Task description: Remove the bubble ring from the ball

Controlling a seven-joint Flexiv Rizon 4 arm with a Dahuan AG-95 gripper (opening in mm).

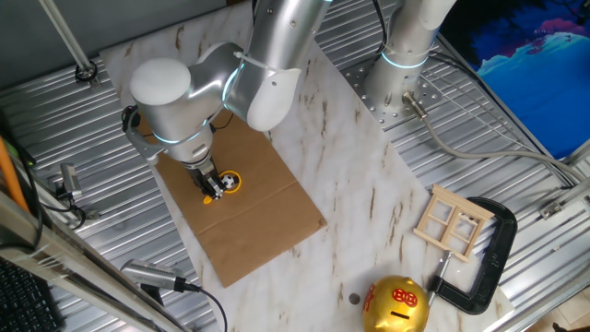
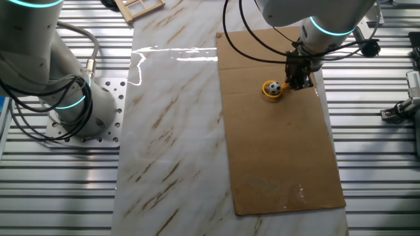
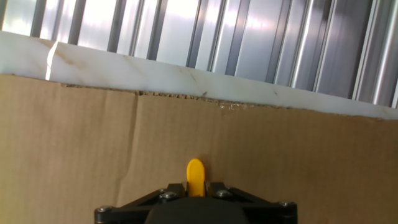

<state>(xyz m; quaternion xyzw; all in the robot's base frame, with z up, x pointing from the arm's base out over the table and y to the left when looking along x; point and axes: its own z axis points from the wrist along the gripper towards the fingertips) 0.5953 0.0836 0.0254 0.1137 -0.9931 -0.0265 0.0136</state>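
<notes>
- One cardboard sheet (image 2: 275, 131) on marble worktop (image 2: 170, 118) carries ring and ball.
- Pincer (image 2: 298, 80) low over ring's handle; fingers look nearly closed on it, grip can't confirm.
- Bubble ring (image 2: 271, 90): light, stiff, prob. slippery plastic; take by handle.
- Ball (image 2: 275, 87) inside loop: tiny, rolls easily.

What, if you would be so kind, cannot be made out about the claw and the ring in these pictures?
- One fixed view: the black claw covers part of the yellow plastic bubble ring.
- Other fixed view: claw opening too small to judge; the ring's handle is partly hidden behind it.
- Hand view: only the handle tip shows; the bottom edge cuts off the fingers, ball and loop.
</notes>
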